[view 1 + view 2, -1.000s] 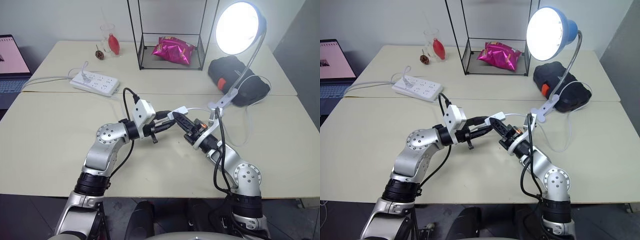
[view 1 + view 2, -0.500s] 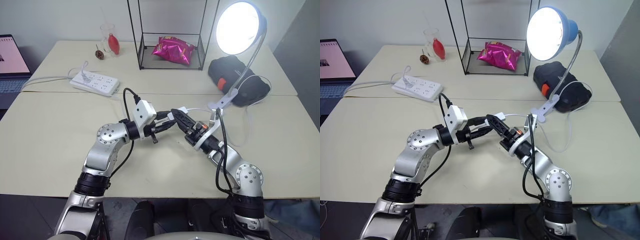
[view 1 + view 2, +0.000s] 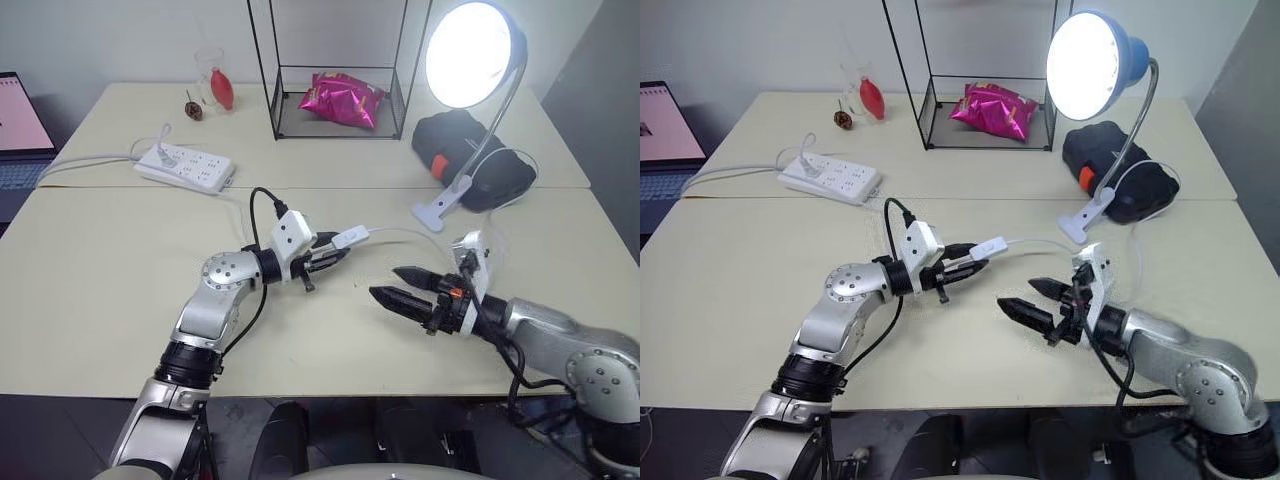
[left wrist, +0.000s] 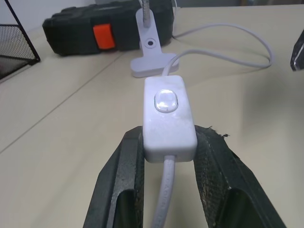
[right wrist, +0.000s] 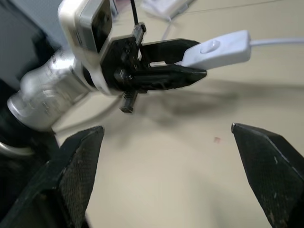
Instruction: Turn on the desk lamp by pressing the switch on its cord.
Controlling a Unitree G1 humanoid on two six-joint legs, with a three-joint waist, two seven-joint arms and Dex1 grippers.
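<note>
The desk lamp (image 3: 470,55) stands at the back right with its shade glowing; its white clamp base (image 3: 437,212) rests on the table. The thin white cord (image 3: 400,232) runs from the base to the small white switch (image 4: 167,116). My left gripper (image 3: 330,257) is shut on the switch, holding it just above the table's middle with its button facing up. My right gripper (image 3: 385,282) hovers open to the right of the switch and nearer to me, apart from it. Its two black fingers (image 5: 76,166) point toward the left gripper with nothing between them.
A white power strip (image 3: 185,165) lies at the back left, with a laptop (image 3: 15,130) at the left edge. A black wire frame holding a pink bag (image 3: 343,98) and a black case (image 3: 470,160) stand behind the lamp base. A glass (image 3: 215,85) sits far back.
My right gripper has opened, rolled over and pulled back from the switch toward the right and near side. The left gripper has sunk a little with the switch. The lamp stays lit.
</note>
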